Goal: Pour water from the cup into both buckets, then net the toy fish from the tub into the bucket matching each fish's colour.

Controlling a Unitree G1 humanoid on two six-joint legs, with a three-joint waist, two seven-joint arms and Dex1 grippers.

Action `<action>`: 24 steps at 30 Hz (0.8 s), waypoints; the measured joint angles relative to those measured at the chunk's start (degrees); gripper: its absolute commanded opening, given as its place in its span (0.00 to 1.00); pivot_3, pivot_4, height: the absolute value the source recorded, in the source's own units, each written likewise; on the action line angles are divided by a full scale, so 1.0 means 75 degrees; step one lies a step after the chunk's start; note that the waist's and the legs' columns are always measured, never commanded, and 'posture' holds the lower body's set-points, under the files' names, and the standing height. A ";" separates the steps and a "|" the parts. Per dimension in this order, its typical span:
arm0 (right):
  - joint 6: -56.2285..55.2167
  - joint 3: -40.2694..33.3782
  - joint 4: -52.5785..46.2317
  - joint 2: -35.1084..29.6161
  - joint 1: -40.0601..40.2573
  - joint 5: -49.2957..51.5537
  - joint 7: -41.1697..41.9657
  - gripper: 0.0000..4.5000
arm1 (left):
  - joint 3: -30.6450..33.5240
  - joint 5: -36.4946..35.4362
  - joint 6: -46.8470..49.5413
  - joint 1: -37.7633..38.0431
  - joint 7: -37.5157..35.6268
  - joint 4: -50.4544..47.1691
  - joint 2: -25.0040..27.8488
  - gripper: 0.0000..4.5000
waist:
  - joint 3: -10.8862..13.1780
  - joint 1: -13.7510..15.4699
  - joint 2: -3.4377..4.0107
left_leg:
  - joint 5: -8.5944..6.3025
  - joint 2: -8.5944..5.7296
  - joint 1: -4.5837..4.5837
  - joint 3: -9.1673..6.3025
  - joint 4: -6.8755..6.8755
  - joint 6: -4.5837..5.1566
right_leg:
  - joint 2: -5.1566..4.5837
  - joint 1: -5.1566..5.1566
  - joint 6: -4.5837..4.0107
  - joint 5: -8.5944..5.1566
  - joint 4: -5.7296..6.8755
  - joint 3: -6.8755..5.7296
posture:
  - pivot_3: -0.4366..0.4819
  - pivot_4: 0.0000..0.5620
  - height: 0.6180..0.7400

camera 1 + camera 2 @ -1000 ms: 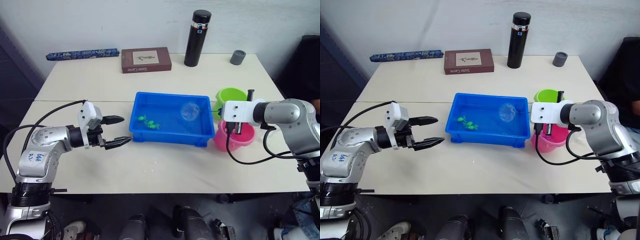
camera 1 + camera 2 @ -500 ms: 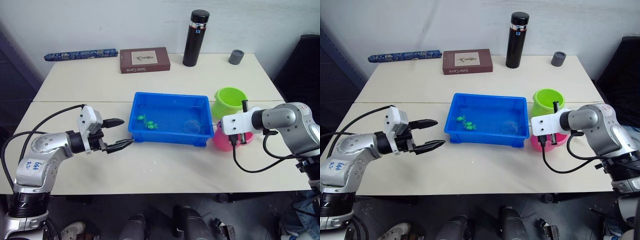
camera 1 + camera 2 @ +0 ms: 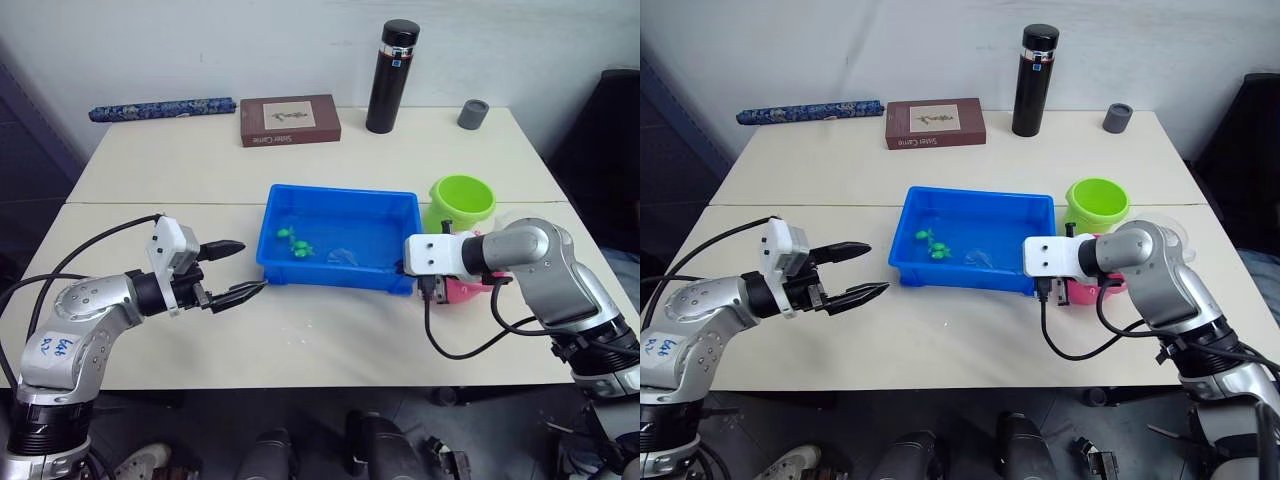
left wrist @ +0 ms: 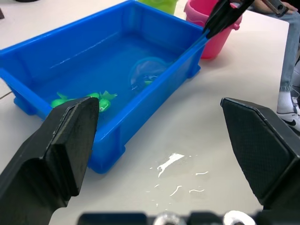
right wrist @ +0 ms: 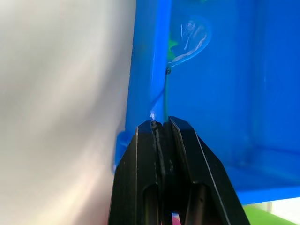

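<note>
The blue tub (image 3: 283, 262) holds water and sits mid-table. Two green toy fish (image 3: 293, 241) lie near its left end. The net (image 3: 342, 257) is dipped in the tub's middle, with another green fish (image 5: 172, 49) at its hoop. My right gripper (image 5: 161, 123) is shut on the net's thin handle at the tub's front right corner. The lime green bucket (image 3: 460, 203) stands right of the tub. The pink bucket (image 3: 462, 291) is mostly hidden behind my right arm. The clear cup (image 3: 1173, 226) peeks from behind that arm. My left gripper (image 3: 250, 266) hangs open left of the tub.
Along the back of the table stand a black flask (image 3: 392, 75), a brown book (image 3: 289, 119), a small grey cup (image 3: 473, 113) and a blue roll (image 3: 160, 108). Water drops (image 4: 168, 161) lie in front of the tub. A person's leg (image 4: 291, 56) is beyond the table's right side.
My right gripper has moved left along the tub's front. The net went from raised at the tub's right end down into the water near the middle. The left gripper stays open.
</note>
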 measured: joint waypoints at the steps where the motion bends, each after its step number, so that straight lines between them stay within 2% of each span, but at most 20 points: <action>1: 0.0480 -0.0029 -0.0002 0.0109 -0.0032 0.0138 0.0012 0.00 | 0.0012 -0.0002 0.0006 0.0018 0.0016 0.0001 0.0009 1.00 | 0.0000 -0.0001 0.0000 | 0.0000 0.0000 0.0000 0.0000 0.0000 0.0000 | 0.0000 0.0000 0.0000 0.0000 0.0000 0.0000 | 0.48 0.27 1.00; 12: 0.4021 -0.0037 0.0167 0.0369 -0.0947 0.1156 0.0115 0.00 | 0.0026 -0.0007 -0.0006 0.0017 0.0027 0.0012 0.0083 1.00 | 0.0001 -0.0006 0.0001 | -0.0001 0.0000 -0.0002 -0.0004 -0.0009 0.0000 | -0.0002 -0.0003 -0.0005 -0.0003 -0.0006 -0.0001 | 0.48 0.27 1.00; 24: 0.5257 -0.0034 0.0489 0.0334 -0.1491 0.1828 -0.0142 0.00 | 0.0021 -0.0004 -0.0079 -0.0046 -0.0043 0.0070 0.0087 1.00 | 0.0001 -0.0010 0.0002 | -0.0002 0.0000 -0.0006 -0.0004 -0.0014 -0.0001 | -0.0002 -0.0005 -0.0005 -0.0002 -0.0033 -0.0003 | 0.48 0.27 1.00</action>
